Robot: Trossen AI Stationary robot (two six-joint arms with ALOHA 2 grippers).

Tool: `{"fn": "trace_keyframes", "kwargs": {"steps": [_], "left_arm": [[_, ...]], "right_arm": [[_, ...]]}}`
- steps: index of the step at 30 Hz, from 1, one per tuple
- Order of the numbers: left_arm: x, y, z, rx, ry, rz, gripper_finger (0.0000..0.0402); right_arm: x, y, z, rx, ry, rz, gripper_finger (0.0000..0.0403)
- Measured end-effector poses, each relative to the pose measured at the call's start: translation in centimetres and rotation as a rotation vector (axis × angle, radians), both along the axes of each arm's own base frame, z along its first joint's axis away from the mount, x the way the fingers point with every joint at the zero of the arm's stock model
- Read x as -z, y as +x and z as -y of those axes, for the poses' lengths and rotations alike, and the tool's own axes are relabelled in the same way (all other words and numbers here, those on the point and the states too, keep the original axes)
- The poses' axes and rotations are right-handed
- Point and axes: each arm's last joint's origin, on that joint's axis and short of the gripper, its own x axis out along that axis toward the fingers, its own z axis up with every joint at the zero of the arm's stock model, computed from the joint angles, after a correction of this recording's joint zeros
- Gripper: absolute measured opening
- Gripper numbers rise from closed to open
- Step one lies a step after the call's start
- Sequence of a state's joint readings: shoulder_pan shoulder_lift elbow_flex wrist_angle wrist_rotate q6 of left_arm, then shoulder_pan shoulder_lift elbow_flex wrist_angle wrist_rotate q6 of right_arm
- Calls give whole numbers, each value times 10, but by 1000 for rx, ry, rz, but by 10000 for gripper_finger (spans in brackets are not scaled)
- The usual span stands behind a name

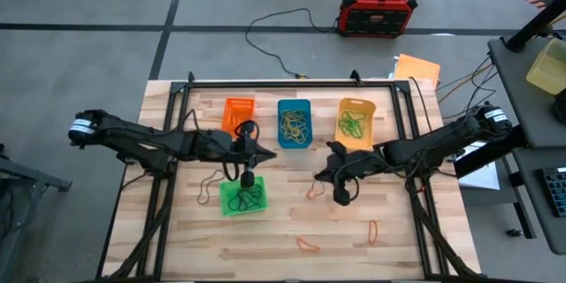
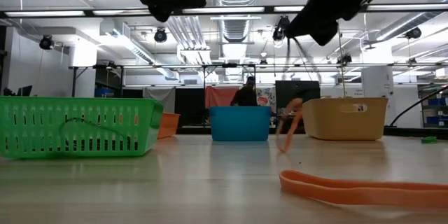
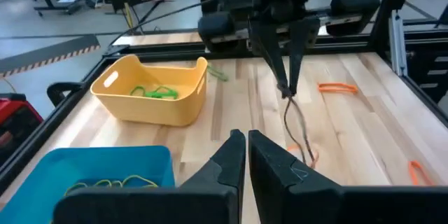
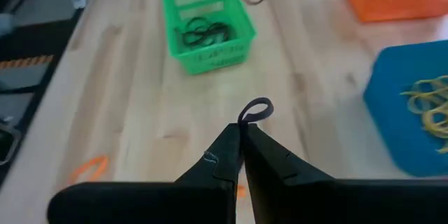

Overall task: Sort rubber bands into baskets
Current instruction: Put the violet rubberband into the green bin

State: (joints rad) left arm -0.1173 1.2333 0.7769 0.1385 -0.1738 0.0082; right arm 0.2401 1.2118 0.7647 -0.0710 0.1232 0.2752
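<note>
A thin dark brown rubber band (image 4: 256, 109) hung pinched between the closed fingers of the right gripper (image 4: 240, 134), lifted off the pale wooden table (image 1: 283, 256) near its middle, its lower end looped with an orange band (image 1: 311, 191) hanging from it. The left wrist view showed the same strand dangling from that gripper's fingertips. The left gripper (image 3: 246, 137) hung above the bright green slotted plastic basket (image 1: 241, 198), its fingers pressed together with nothing between them. That basket held a tangle of dark bands (image 4: 199, 33). Behind it stood three more small rectangular plastic baskets in a row: an orange one (image 1: 237, 114), a blue one (image 1: 294, 123) containing yellow bands (image 1: 294, 125), and a yellow-orange one (image 1: 355, 122) containing green bands (image 1: 353, 125). Further orange bands lay loose on the front part of the table, one near the centre (image 1: 307, 244) and one toward the right (image 1: 372, 229). Another dark band (image 1: 210, 182) lay just beside the green basket.
</note>
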Motion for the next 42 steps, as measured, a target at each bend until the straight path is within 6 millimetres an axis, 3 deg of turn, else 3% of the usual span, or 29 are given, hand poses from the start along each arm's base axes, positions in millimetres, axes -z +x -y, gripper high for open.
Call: {"fn": "trace_keyframes", "kwargs": {"steps": [6,14,17,23,33,37,42], "left_arm": [[3,5,1,-4,-14,10,26],[1,6,1,-5,-23,37,52],[0,8,1,3,-39,57,66],[3,20,5,73,-83,125,112],[25,46,8,73,-89,143,202],[32,55,10,106,-93,163,220],[38,67,17,289,-114,194,226]], "right_arm": [[-5,-2,4,55,-109,41,12],[-39,-17,4,-28,-119,216,12],[-43,-18,5,-35,-131,249,12],[-38,-2,0,-68,-177,307,12],[-30,19,-5,-97,-251,406,12],[-32,21,-5,-103,-280,444,12],[-36,21,-5,-110,-315,487,12]]}}
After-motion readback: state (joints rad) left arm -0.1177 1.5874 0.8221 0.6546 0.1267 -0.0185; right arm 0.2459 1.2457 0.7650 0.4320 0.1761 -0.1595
